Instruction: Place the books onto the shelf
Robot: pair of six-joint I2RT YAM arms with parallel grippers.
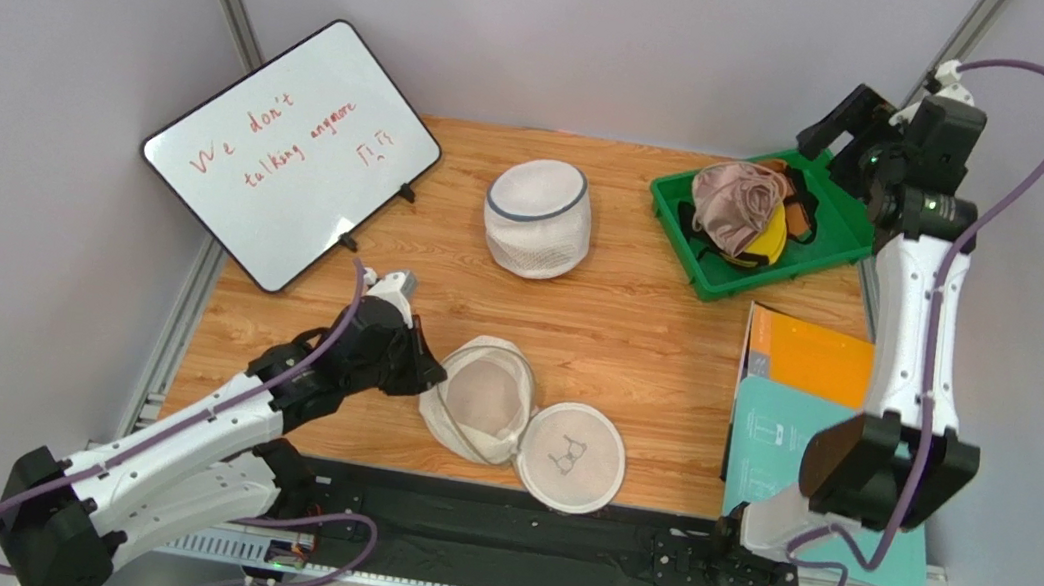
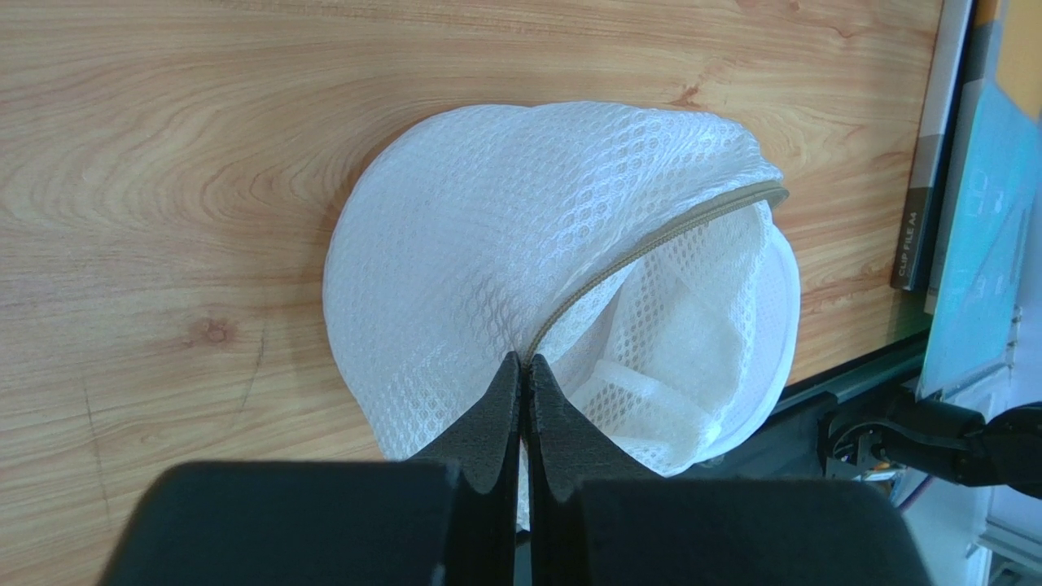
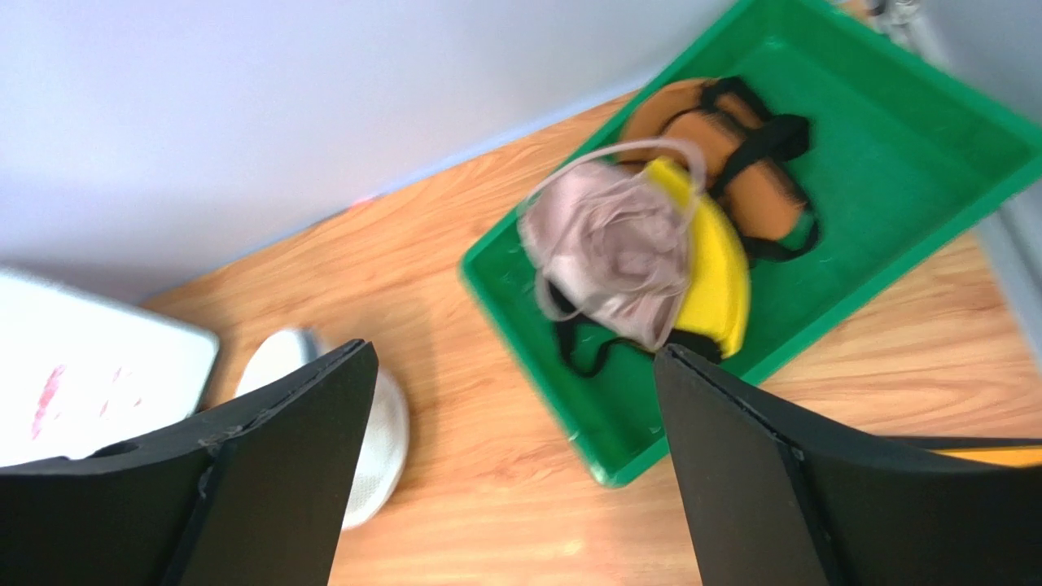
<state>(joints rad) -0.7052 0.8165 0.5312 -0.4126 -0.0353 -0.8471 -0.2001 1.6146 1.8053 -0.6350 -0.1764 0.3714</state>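
My left claw [image 2: 524, 364] pinching mesh bag [image 2: 489, 244], its zip I think, right claw [image 3: 511, 354] spread wide, empty, over green tray [image 3: 893, 159]

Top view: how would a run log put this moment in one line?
left tool: shut on mesh bag rim | right tool: open, empty, above green tray | folders: lying flat, untouched

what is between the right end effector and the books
Nothing visible. The right end effector hangs open above the green tray; the books lie flat at the right edge of the table, toward the arm's base, with bare wood between. The arm's own elbow overlaps them from above. No shelf is in view.
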